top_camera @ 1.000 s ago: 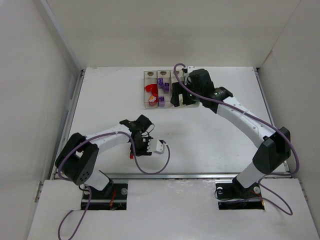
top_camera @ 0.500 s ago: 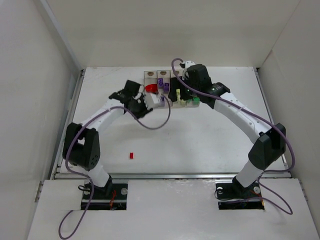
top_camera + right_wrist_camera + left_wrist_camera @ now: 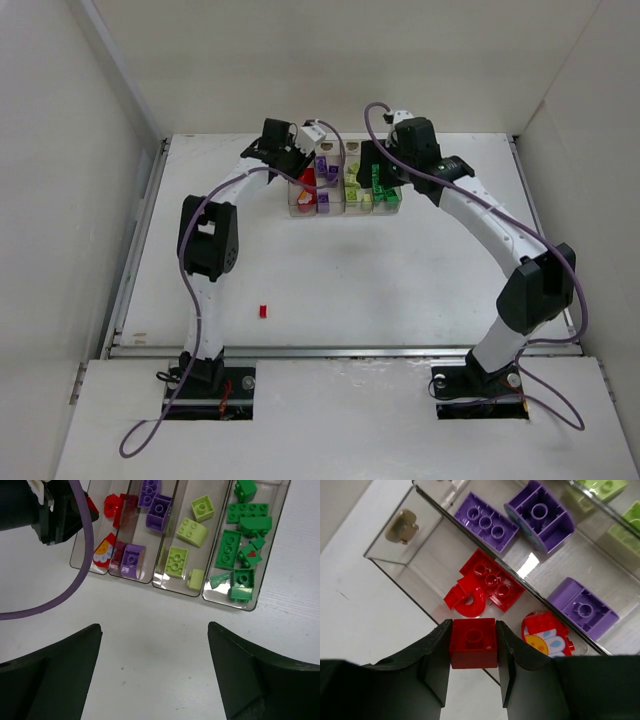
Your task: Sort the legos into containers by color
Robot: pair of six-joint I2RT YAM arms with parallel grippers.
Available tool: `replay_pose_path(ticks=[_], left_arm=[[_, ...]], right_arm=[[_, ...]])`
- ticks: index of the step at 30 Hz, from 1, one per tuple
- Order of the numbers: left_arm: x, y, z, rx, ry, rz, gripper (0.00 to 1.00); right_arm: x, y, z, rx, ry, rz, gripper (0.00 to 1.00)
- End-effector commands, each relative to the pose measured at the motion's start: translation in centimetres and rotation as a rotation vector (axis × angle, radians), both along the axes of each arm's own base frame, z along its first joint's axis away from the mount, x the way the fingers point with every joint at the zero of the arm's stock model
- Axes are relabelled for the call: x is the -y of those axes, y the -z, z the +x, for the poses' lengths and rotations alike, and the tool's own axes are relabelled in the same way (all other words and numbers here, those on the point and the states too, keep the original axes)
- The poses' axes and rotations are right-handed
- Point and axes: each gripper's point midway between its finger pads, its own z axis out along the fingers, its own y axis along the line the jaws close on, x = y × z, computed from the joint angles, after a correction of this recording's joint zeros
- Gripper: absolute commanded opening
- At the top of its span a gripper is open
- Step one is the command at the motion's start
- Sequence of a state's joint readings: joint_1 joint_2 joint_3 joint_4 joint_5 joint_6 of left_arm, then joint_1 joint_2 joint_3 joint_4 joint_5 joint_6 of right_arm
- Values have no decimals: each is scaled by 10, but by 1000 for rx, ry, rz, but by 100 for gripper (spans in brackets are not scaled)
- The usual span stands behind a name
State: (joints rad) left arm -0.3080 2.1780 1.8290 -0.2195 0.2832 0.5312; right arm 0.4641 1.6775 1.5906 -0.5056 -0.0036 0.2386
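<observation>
The containers are a row of four joined clear bins at the back of the table. They hold red, purple, yellow-green and green legos, one colour each. My left gripper is shut on a small red lego. It holds the lego just above the near edge of the red bin, where other red legos lie. My right gripper hangs open and empty over bare table in front of the bins. One red lego lies alone near the table's front.
White walls close in the table on the left, right and back. The left arm's purple cable loops beside the red bin. A metal rail runs along the table's front edge.
My left gripper has gone from the front of the table to the back, carrying a red lego to the red bin. My right gripper has moved a little, uncovering more of the yellow-green and green bins.
</observation>
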Motion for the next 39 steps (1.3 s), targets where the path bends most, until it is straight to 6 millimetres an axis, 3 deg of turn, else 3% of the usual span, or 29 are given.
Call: replay_pose_path(ticks=[1,2,3,5,6,9,10,12,13,14,15,16,17,19,21,22,24,25,29,34,39], left_arm=[[-2,-37,17,83,-73,-27,14],[-1,-36,18,89,-73,-29,25],[-1,-36,18,89,-73,-29,61],[-2,-37,15,99,-74,-33,90],[-3,-51,13,125,-74,-42,100],[-3,-63,0,146,-31,-39,100],[-5,-85,-6,194,-4,-31,100],[-14,-84,-22,178,23,1,100],[-21,-102,-31,204,38,8,100],[-18,-102,-44,185,96,12,100],[-25,-101,-52,194,179,74,100],[-34,-79,-82,80,254,123,100],[-44,-83,-102,69,320,162,100],[-65,-35,-171,-88,592,324,100],[-88,-19,-218,-169,693,466,100],[-102,13,-261,-306,750,498,100],[-104,21,-296,-318,803,551,100],[-112,40,-325,-391,819,558,100],[-110,57,-366,-434,780,585,100],[-108,72,-380,-427,723,596,100],[-100,85,-383,-338,799,620,100]], right_arm=[[10,-38,8,104,23,29,92],[15,-38,10,107,29,22,92],[15,-38,10,107,29,22,92],[13,-38,9,106,21,26,92],[11,-38,8,103,9,32,92],[7,-34,8,90,-9,39,92],[7,-34,8,90,-10,39,92],[5,-34,6,86,-25,47,92],[5,-40,4,97,-25,52,92],[6,-33,3,83,-25,46,92],[5,-40,1,100,-33,59,92],[6,-34,0,87,-33,53,92],[7,-30,-4,80,-33,50,92],[-1,-28,-13,73,-57,48,92],[-3,-25,-21,76,-64,43,92],[-9,-27,-28,80,-76,41,92],[-13,-22,-36,73,-88,32,93],[-19,-22,-39,72,-102,32,93],[-36,-20,-55,62,-141,33,93],[-53,-21,-75,60,-170,32,93],[-58,-13,-89,34,-165,41,93]])
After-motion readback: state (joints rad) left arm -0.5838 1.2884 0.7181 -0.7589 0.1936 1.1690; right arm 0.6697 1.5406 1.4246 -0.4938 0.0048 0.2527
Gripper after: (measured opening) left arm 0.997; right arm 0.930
